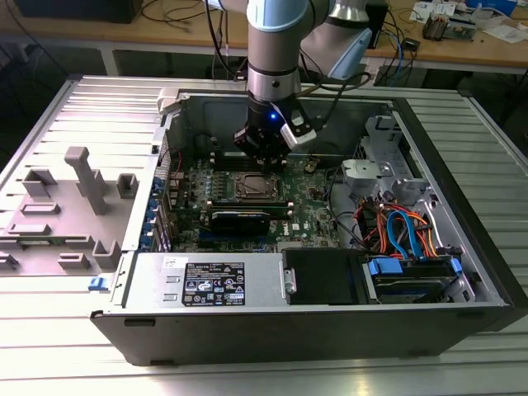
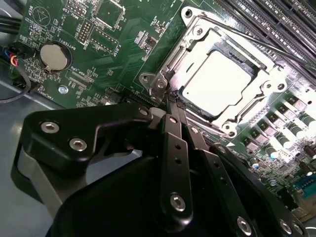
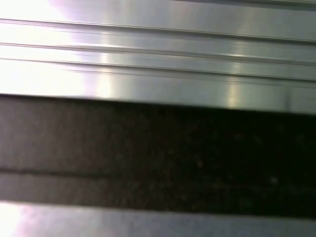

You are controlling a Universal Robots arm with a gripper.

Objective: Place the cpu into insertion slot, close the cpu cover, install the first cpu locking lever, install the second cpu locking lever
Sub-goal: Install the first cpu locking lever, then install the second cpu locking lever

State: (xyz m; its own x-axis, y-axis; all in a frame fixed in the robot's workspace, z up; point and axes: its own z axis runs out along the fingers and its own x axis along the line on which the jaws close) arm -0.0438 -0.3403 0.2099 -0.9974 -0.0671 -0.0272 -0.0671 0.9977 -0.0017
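The cpu [image 2: 215,81], a square chip with a silver top, lies in the insertion slot [image 1: 255,188] on the green motherboard. The cpu cover [image 2: 183,59], a silvery frame plate, lies down around the chip, whose top shows through the cut-out. A thin locking lever [image 2: 266,47] runs along the socket's far side. In the second wrist view my gripper [image 2: 170,101] is shut, its black fingers [image 2: 174,143] pressed together, their tips at the socket's corner by the hinge. From the exterior view the gripper [image 1: 264,157] hangs just above the socket's back edge.
The open computer case [image 1: 462,272] lies on a ribbed metal table. A black graphics card [image 1: 239,219] sits just in front of the socket and memory slots [image 2: 276,19] flank it. Orange and blue cables [image 1: 404,231] fill the exterior view's right; grey fixtures [image 1: 87,177] stand at its left.
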